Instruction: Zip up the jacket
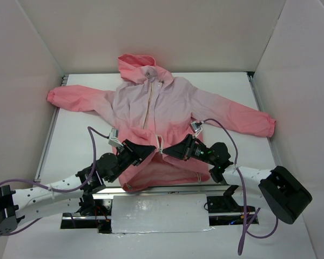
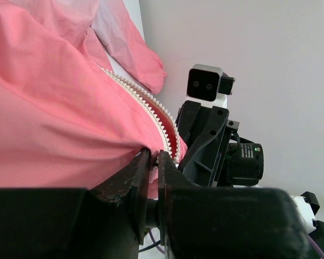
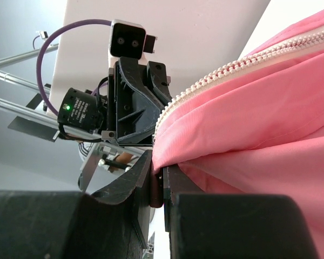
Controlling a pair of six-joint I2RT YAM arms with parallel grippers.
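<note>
A white table point(image 1: 227, 91) fills the middle of the top view, with white walls around it. The jacket point(image 1: 173, 102) lies flat on it in the middle of the frame, with its hood point(image 1: 136, 65) at the top and its sleeves spread out to both sides. It is pink at the bottom and pale at the chest. Two arms reach in from the bottom of the frame and cover part of the jacket's lower front, so the bottom edge there is hard to see. The left gripper point(image 1: 150, 152) pinches a fold of pink cloth beside the zipper point(image 1: 147, 105), and the right gripper point(image 1: 171, 151) pinches pink cloth on the other side. In each wrist view the two dark fingers press together on the cloth, with the other gripper just behind. The cream zipper teeth run up and out of the right wrist view. The zipper's slider cannot be made out in any view.
</note>
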